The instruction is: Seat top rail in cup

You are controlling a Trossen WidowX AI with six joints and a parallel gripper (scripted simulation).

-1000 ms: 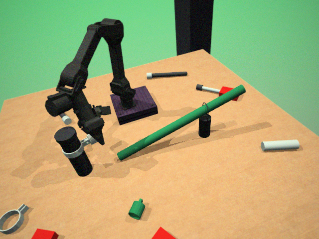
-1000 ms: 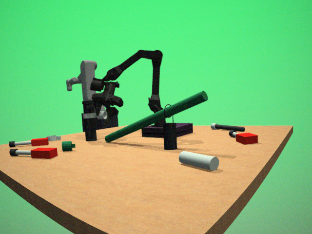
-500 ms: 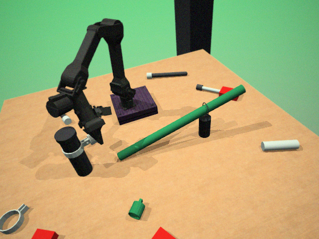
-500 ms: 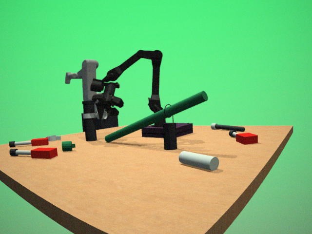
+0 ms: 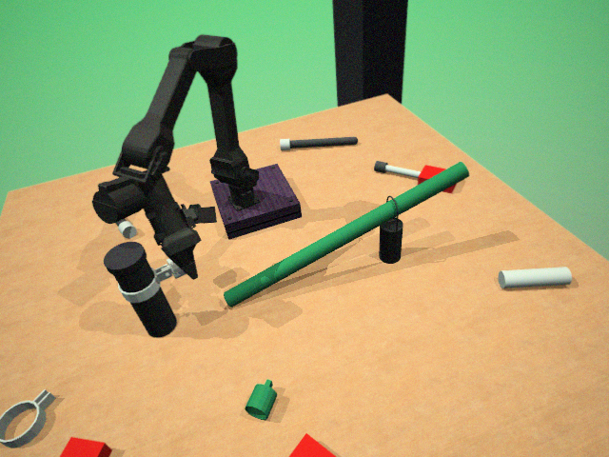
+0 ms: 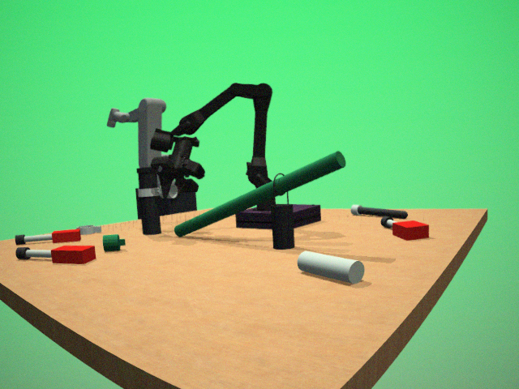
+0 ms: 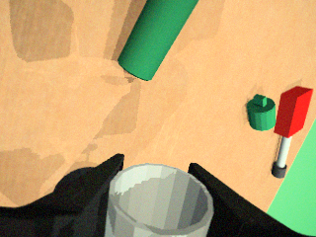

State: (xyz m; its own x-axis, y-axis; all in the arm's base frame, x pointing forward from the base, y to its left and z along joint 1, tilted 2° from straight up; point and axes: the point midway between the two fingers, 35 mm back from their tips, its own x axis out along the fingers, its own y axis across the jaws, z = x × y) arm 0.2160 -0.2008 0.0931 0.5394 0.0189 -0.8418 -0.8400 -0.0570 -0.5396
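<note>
The big dark post [image 5: 147,307] [image 6: 150,215] stands at the table's left, with a grey brace band [image 5: 139,295] [image 6: 144,192] around it a little below its cap. The grey rail-end cup [image 5: 168,267] [image 7: 158,204] hangs on the band and opens toward the rail. My gripper [image 5: 183,269] [image 6: 169,187] [image 7: 156,165] is shut on this cup, one finger on each side. The green rail [image 5: 343,233] [image 6: 259,194] [image 7: 158,37] slopes through the loop cap of the small post [image 5: 390,243] [image 6: 282,228]. Its low cut end rests on the table, apart from the cup.
A loose green cup [image 5: 260,401] [image 6: 112,242] [image 7: 262,115] and a grey ring band [image 5: 22,420] lie near the front. A white cylinder [image 5: 535,276] [image 6: 331,267], a dark rod [image 5: 320,142], red-headed tools [image 5: 432,172] [image 7: 292,111] and the arm's purple base [image 5: 275,196] are around.
</note>
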